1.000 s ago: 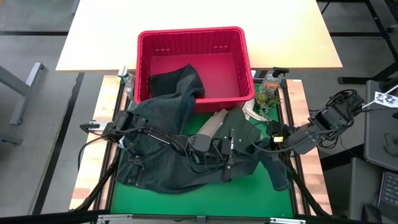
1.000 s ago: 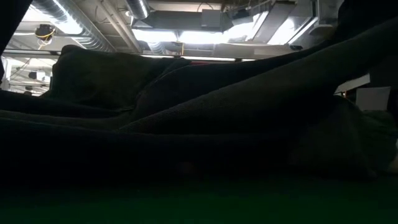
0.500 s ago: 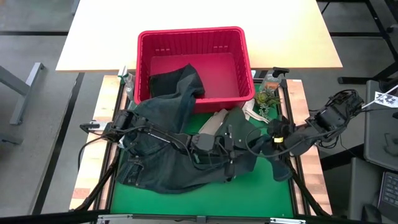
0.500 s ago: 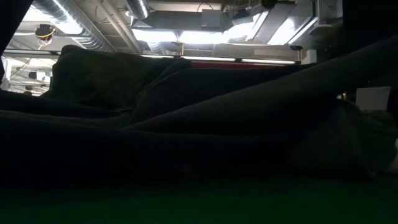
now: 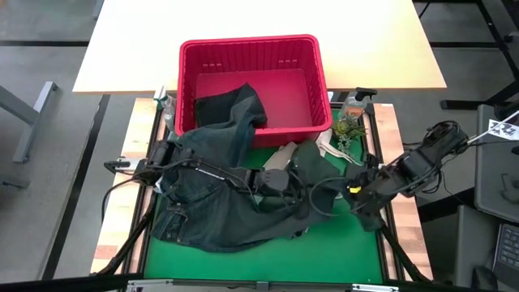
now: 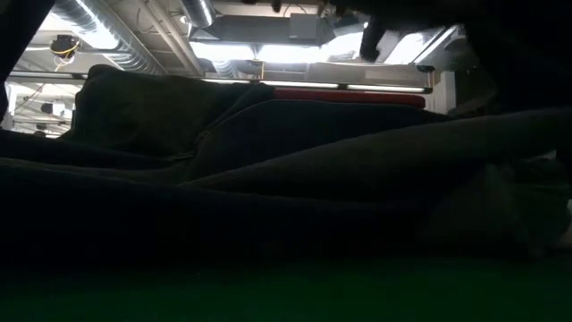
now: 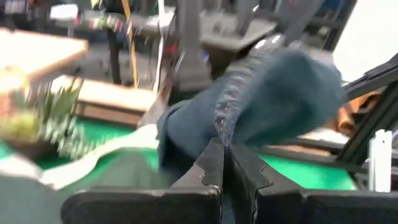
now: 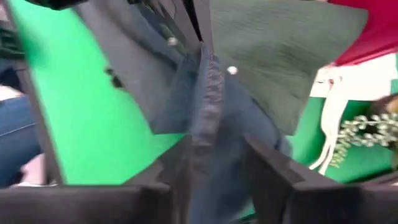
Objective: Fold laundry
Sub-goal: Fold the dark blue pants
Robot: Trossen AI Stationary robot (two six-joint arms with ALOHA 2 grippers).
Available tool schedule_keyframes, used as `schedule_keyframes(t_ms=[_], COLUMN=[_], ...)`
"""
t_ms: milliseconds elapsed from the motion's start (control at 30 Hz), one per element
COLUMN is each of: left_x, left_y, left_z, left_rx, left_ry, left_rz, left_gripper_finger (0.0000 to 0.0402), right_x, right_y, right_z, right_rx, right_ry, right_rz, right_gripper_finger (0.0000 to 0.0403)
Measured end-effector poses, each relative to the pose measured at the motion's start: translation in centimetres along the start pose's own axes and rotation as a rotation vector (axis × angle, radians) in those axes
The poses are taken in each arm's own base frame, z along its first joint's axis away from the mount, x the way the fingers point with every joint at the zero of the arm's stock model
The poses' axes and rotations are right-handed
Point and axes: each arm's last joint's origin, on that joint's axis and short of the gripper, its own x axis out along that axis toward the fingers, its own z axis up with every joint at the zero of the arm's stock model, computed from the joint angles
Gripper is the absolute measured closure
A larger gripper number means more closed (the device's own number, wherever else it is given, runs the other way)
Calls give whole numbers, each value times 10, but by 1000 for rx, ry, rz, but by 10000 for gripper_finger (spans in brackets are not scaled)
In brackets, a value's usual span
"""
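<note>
Dark blue jeans (image 5: 211, 215) lie spread on the green mat, one end draped over the near rim of the red basket (image 5: 251, 49). My left gripper (image 5: 285, 180) reaches in from the left to mid-table and is shut on a denim fold (image 7: 261, 93). My right gripper (image 5: 350, 193) comes from the right, tipped downward and open. A seamed strip of the jeans (image 8: 208, 106) runs between its fingers. An olive-green garment (image 5: 312, 162) and a pale piece (image 5: 280, 156) lie under the arms by the basket. My left gripper pinches a seamed fold of the jeans (image 7: 222, 127) between its two fingers, which lie nearly level and come from the table's left. The denim bunches up past the fingertips, lifted off the mat there. My right gripper has denim between its open fingers; I cannot tell whether they touch it.
A small green plant (image 5: 345, 128) and a spray bottle (image 5: 357, 99) stand at the mat's far right corner. A clear bottle (image 5: 166, 101) stands left of the basket. A pale tabletop (image 5: 259, 20) lies beyond. Bare green mat (image 5: 324, 251) shows near the front edge.
My left gripper has tipped up from pointing down to nearly level and drawn back toward the far left. My right gripper has tipped downward and sunk a little toward the middle. The jeans leg that stretched to the near right has sunk and bunched in toward the middle.
</note>
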Motion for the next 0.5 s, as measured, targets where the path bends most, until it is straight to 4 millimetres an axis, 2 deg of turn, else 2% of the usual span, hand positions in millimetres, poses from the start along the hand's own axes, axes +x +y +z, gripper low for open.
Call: schedule_keyframes(t_ms=[200, 400, 500], left_x=[1, -7, -9], left_y=[22, 48, 56], left_z=[-14, -11, -12], left_rx=[-128, -169, -165], left_ry=[190, 329, 366], left_rz=[84, 183, 209], left_gripper_finger=[399, 399, 399], right_x=[19, 21, 21], right_y=[-4, -7, 1], right_z=[-3, -5, -9], right_rx=[-13, -30, -31], right_ry=[72, 119, 107], right_rz=[-48, -12, 5], right_gripper_finger=[221, 215, 215])
